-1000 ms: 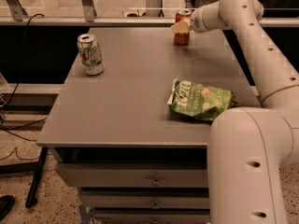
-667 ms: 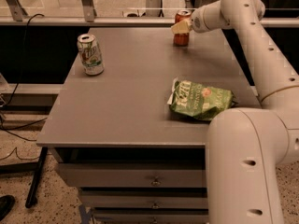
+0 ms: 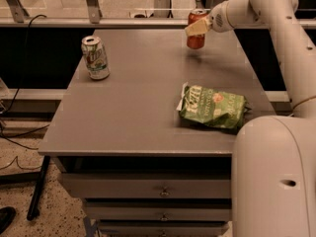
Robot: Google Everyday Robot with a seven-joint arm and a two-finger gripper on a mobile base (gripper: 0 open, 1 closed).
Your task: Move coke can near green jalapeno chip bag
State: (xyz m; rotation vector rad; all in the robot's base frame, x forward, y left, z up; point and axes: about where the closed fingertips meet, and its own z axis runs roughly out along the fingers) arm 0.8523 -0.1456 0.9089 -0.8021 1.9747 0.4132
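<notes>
**Coke can in my jaws at the far right of the table**

The coke can [image 3: 196,41] is upright at the far right of the table [image 3: 133,107], close to its far edge. My gripper [image 3: 197,26] is at the can's upper half, and my jaws are clamped on the coke can. One pale finger [image 3: 194,29] lies slanted across its front, just under the silver top. A small dark shadow sits on the table directly below the can. I cannot tell whether its base touches the surface or hangs just above it.

The green jalapeno chip bag [image 3: 213,107] lies flat and crinkled on the near right part of the table, white lettering up. It is well apart from the can, nearer than it and slightly to the right, with bare table between them.

My arm [image 3: 276,14] reaches the can from the right, coming in over the far right corner of the table. My white body [image 3: 274,181] fills the near right corner of the scene, just beside the bag's right end.

A white-and-green soda can [image 3: 95,57] stands upright on the far left of the table, well apart from both the coke can and the bag. Under the tabletop are drawers [image 3: 163,186] with small handles. A metal rail [image 3: 123,21] runs along behind the far edge.
</notes>
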